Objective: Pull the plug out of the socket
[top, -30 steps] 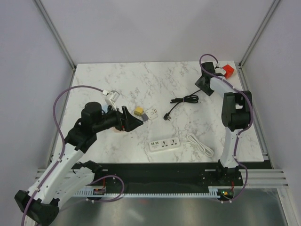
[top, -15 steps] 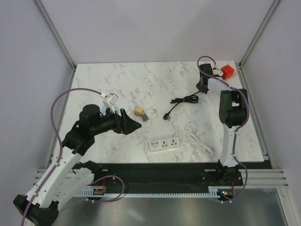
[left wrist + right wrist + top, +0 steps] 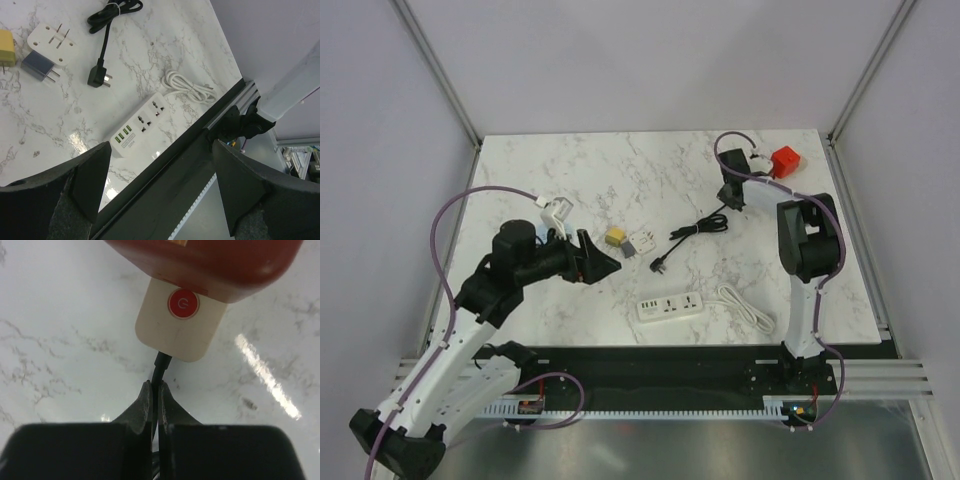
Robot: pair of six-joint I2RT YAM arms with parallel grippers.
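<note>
Well, the red socket (image 3: 210,260) is cut off by the top edge of the right wrist view. The white plug (image 3: 181,322) sits butted against it with its pins hidden, so how deeply it is seated cannot be told. The right gripper (image 3: 154,402) is pinched tight on the black cable (image 3: 159,366) at the plug's 6 o'clock. From above, socket and plug lie near the 1 o'clock corner of the table (image 3: 570,170), too small to read there. The left gripper (image 3: 603,262) hovers spread wide, grasping nothing, and its wrist view shows the power strip (image 3: 142,125) near the centre. Since a second ago, socket, plug and right gripper have slid together toward 9 o'clock. The cable's loose end has trailed toward 7 o'clock, and the left arm has barely shifted.
</note>
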